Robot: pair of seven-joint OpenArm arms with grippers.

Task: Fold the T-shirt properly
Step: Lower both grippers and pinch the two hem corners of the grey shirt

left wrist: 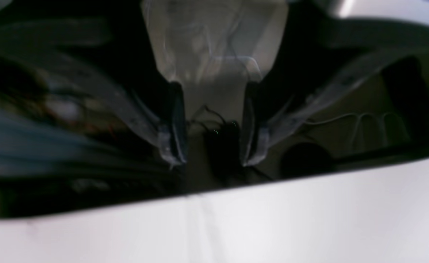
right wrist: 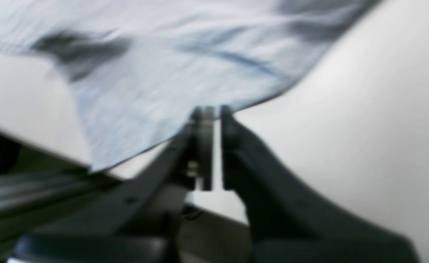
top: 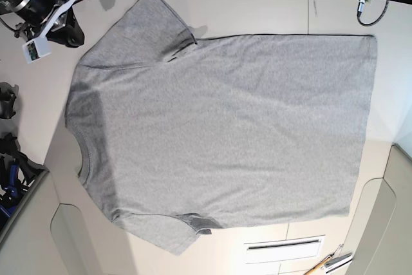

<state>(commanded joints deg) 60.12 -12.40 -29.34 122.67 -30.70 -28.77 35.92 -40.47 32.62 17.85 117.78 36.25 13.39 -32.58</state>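
The T-shirt (top: 225,140) lies spread flat on the white worktop (top: 270,11), plain side up, covering most of the middle of the base view. Its neck is toward the left edge, the hem runs down the right side, one sleeve points to the far left corner and the other to the near edge.

The right gripper (right wrist: 213,109) sits at the far left of the worktop. In the right wrist view its two dark fingers (right wrist: 203,146) stand nearly together with only a thin slit between them, their tips right at the edge of the grey cloth; the picture is blurred, so I cannot tell whether cloth is caught between them. Beyond the tips the cloth lies on the worktop, with a dark smudge showing on it.

The left gripper (left wrist: 211,160) is at the far right corner, apart from the shirt. In the left wrist view its fingers (left wrist: 176,124) are spread with a clear gap and nothing between them, held over the worktop's edge with dark floor and some cables (left wrist: 360,120) past it.

Near the bottom right of the base view a pen-like tool (top: 329,263) lies beside a slot (top: 283,245) in the worktop
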